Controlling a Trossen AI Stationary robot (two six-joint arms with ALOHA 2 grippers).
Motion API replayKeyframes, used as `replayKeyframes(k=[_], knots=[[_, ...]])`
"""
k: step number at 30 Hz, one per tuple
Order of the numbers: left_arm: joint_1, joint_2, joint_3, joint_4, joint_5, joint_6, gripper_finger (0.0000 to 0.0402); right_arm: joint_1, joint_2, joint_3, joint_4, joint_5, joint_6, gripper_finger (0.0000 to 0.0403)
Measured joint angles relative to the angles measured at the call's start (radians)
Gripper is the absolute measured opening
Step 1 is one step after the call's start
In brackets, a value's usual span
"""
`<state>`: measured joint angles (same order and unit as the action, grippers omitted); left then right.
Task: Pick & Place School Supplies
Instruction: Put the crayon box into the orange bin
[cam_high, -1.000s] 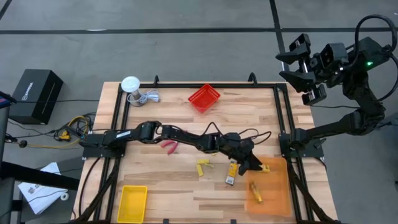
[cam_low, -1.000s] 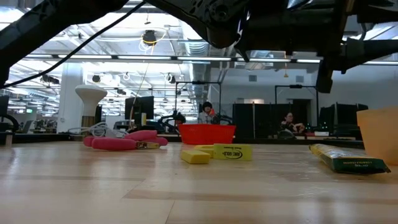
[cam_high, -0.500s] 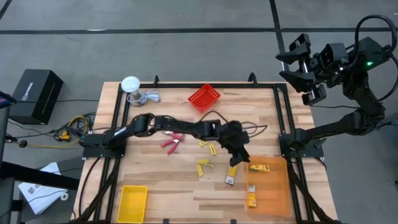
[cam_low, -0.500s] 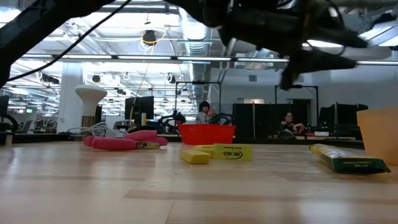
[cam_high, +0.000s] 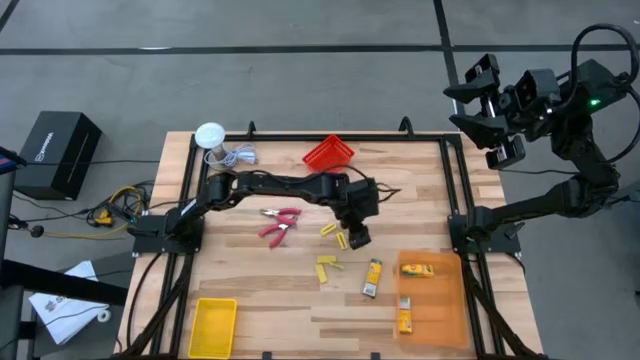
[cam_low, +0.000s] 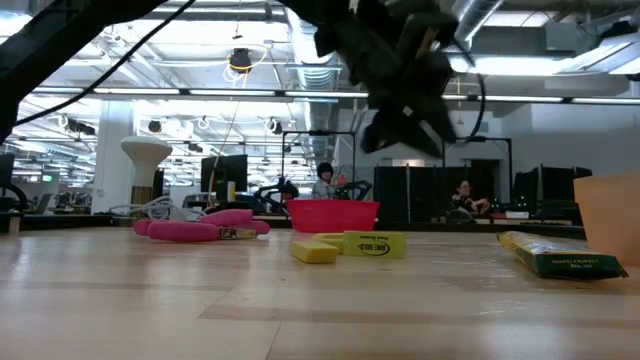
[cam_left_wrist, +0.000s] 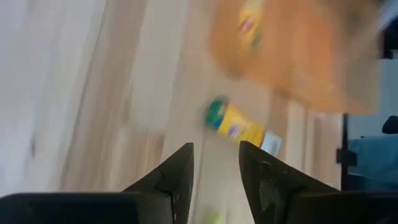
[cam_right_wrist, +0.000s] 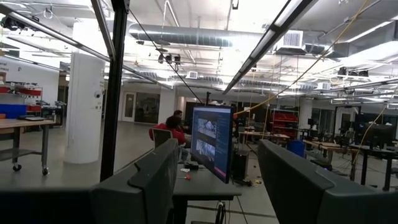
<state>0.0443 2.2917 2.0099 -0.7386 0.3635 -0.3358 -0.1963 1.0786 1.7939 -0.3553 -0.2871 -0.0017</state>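
My left gripper (cam_high: 359, 237) hovers open above the table's middle, tipped downward, with nothing between its fingers (cam_left_wrist: 214, 149). Two tiny yellow pieces (cam_high: 334, 234) lie just left of it, and three more (cam_high: 326, 268) lie nearer the front. A yellow-orange box with a green end (cam_high: 372, 277) lies flat on the wood beside the orange bin (cam_high: 446, 318). Two more boxes (cam_high: 417, 270) (cam_high: 404, 318) lie inside that bin. The red-handled pliers (cam_high: 278, 222) lie flat, left of centre. My right gripper (cam_high: 482, 102) is raised beyond the table's far right corner, open (cam_right_wrist: 214, 171).
A red bin (cam_high: 328, 155) stands at the far middle and a yellow bin (cam_high: 212, 325) at the near left. A white round object with a cable (cam_high: 212, 138) sits at the far left corner. Bare wood lies along the near edge between the yellow and orange bins.
My left gripper has drawn back from the orange bin's far left corner toward the table's middle, sinking a little and turning its fingers. A yellow-orange box now lies in the bin's far end where the gripper stood.
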Motion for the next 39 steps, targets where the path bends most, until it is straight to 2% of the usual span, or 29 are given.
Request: replayKeyframes(k=[5, 9, 12, 16, 20, 25, 31, 39], knots=[[-0.035, 0.002, -0.054, 0.045, 0.068, -0.156, 0.0122, 0.000, -0.001, 0.000, -0.004, 0.000, -0.022, 0.0212], [-0.076, 0.002, -0.083, 0.123, 0.075, -0.227, 0.0122, 0.000, -0.001, 0.000, -0.045, 0.000, -0.032, 0.0212], [-0.092, 0.002, -0.118, 0.216, 0.074, -0.336, 0.0122, -0.001, -0.001, 0.000, -0.086, 0.006, -0.032, 0.0212], [-0.103, 0.002, -0.162, 0.295, 0.000, -0.453, 0.0125, -0.001, -0.001, 0.000, -0.093, 0.007, -0.032, 0.0212], [-0.108, 0.002, -0.195, 0.342, -0.056, -0.531, 0.0150, -0.001, -0.001, 0.000, -0.095, 0.007, -0.032, 0.0212], [-0.114, 0.019, -0.208, 0.387, -0.052, -0.570, 0.0170, -0.001, -0.001, 0.000, -0.094, 0.007, -0.032, 0.0212], [-0.131, 0.049, -0.205, 0.457, -0.044, -0.612, 0.0162, -0.001, -0.001, 0.000, -0.094, 0.006, -0.032, 0.0212], [-0.138, 0.113, -0.207, 0.464, 0.012, -0.637, 0.0159, -0.001, -0.001, 0.000, -0.094, 0.003, -0.027, 0.0212]])
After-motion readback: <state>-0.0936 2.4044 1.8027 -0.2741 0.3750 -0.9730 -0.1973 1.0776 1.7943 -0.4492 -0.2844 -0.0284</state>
